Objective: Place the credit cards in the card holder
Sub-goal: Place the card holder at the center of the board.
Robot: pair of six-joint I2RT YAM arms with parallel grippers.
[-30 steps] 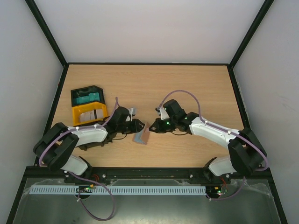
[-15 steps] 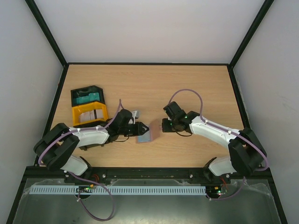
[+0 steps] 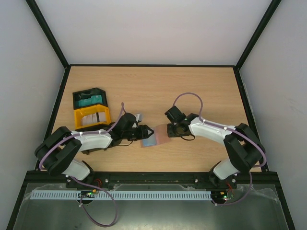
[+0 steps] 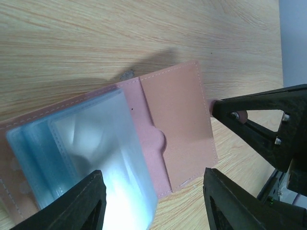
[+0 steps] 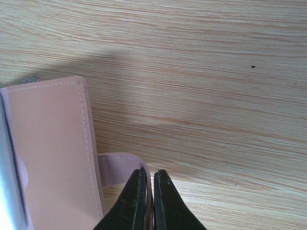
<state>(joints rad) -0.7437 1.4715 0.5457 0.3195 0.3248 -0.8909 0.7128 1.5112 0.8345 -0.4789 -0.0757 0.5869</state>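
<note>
The card holder [image 3: 157, 136] lies opened flat on the table between both arms, its pinkish inside [image 4: 177, 120] up and its clear sleeves [image 4: 81, 148] fanned to one side. My left gripper [image 3: 145, 132] hovers over it, fingers wide apart [image 4: 152, 184] with nothing pinched. My right gripper [image 3: 167, 130] is shut [image 5: 149, 191] on the holder's small strap tab [image 5: 115, 165]. Credit cards sit in the trays: teal ones [image 3: 89, 100] in the black tray, pale ones [image 3: 91, 117] in the yellow tray.
The black tray [image 3: 100, 91] and the yellow tray [image 3: 79, 115] stand together at the left, just behind my left arm. Black frame rails border the wooden table [image 3: 201, 91] on all sides.
The card holder went from a part-folded bundle at my left gripper to lying spread open. My left gripper opened. My right gripper moved right, dropped to the table and now pinches the tab.
</note>
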